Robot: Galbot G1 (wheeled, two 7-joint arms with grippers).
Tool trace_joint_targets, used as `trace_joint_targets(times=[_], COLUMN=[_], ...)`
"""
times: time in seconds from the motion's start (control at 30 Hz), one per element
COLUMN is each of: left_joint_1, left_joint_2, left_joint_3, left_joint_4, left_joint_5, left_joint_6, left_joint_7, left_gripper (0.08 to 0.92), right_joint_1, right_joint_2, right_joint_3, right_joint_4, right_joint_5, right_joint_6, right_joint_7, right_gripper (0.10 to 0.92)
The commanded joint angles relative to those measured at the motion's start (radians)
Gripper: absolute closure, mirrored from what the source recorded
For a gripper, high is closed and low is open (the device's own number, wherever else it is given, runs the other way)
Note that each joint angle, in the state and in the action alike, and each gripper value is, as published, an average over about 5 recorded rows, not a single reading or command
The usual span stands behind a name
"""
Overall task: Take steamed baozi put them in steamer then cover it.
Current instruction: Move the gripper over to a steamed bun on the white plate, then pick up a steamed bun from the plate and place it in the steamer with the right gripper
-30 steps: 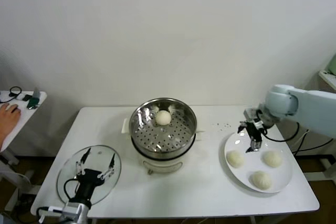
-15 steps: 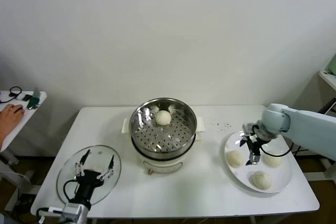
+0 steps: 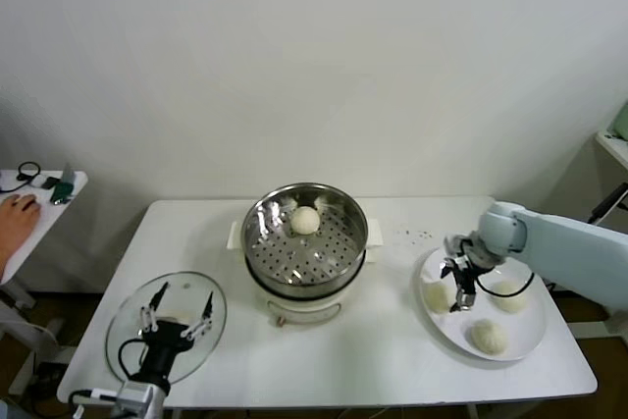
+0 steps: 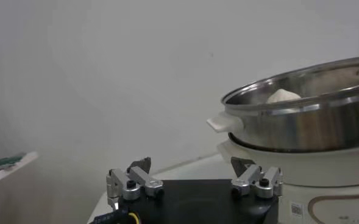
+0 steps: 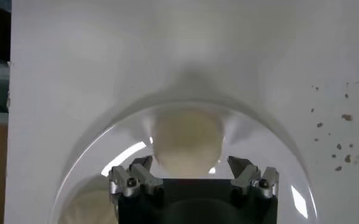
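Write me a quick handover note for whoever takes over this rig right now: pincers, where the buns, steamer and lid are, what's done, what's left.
Right pincer: open, low over the white plate, fingers straddling the nearest baozi, not yet closed on it.
Left pincer: open, empty, parked above the glass lid at the table's front left.
Steamer: mid-table, uncovered, one bun inside.
Plate buns: three, counting the one between the right fingers; the other two at and.
Done: one bun loaded.
Left: move three buns into the steamer, then put the lid on it.
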Motion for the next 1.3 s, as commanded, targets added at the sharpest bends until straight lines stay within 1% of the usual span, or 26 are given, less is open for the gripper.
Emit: trace_joint_targets(times=[0.03, 0.17, 0.43, 0.53, 0.73, 0.87, 1.0, 1.17, 1.3], left_joint_1=[0.001, 0.001, 0.0, 0.001, 0.004, 0.01, 0.013, 0.016, 0.017], left_joint_2=[-0.009, -0.015, -0.016, -0.016, -0.016, -0.012, -0.011, -0.013, -0.016], left_joint_3=[0.0, -0.001, -0.002, -0.002, -0.001, 0.002, 0.005, 0.014, 0.026], left_joint_4=[-0.004, -0.007, -0.006, -0.006, -0.009, -0.021, -0.03, -0.034, -0.037], left_joint_5=[0.01, 0.02, 0.021, 0.021, 0.019, 0.019, 0.021, 0.022, 0.022], left_joint_6=[0.002, 0.003, 0.003, 0.002, 0.002, 0.007, 0.01, 0.01, 0.008], left_joint_7=[0.0, -0.001, -0.001, -0.001, -0.001, 0.001, 0.002, 0.001, -0.004], left_gripper=[0.177, 0.177, 0.177, 0.177, 0.177, 0.177, 0.177, 0.177, 0.177], right_joint_1=[-0.034, -0.028, -0.018, -0.014, 0.045, 0.186, 0.411, 0.693, 0.803], right_joint_2=[0.053, 0.056, 0.043, 0.033, -0.003, -0.026, -0.022, 0.06, 0.147], right_joint_3=[0.032, 0.025, 0.013, 0.01, -0.019, -0.112, -0.269, -0.485, -0.515], right_joint_4=[-0.064, -0.063, -0.054, -0.048, -0.016, 0.019, 0.05, 0.069, 0.069], right_joint_5=[0.009, 0.024, 0.032, 0.032, 0.065, 0.137, 0.239, 0.394, 0.522], right_joint_6=[0.007, 0.01, 0.014, 0.015, 0.016, 0.022, 0.035, 0.065, 0.061], right_joint_7=[-0.016, -0.032, -0.05, -0.051, -0.042, -0.041, -0.053, -0.071, -0.074], right_gripper=[0.203, 0.211, 0.304, 0.327, 0.346, 0.347, 0.347, 0.347, 0.347])
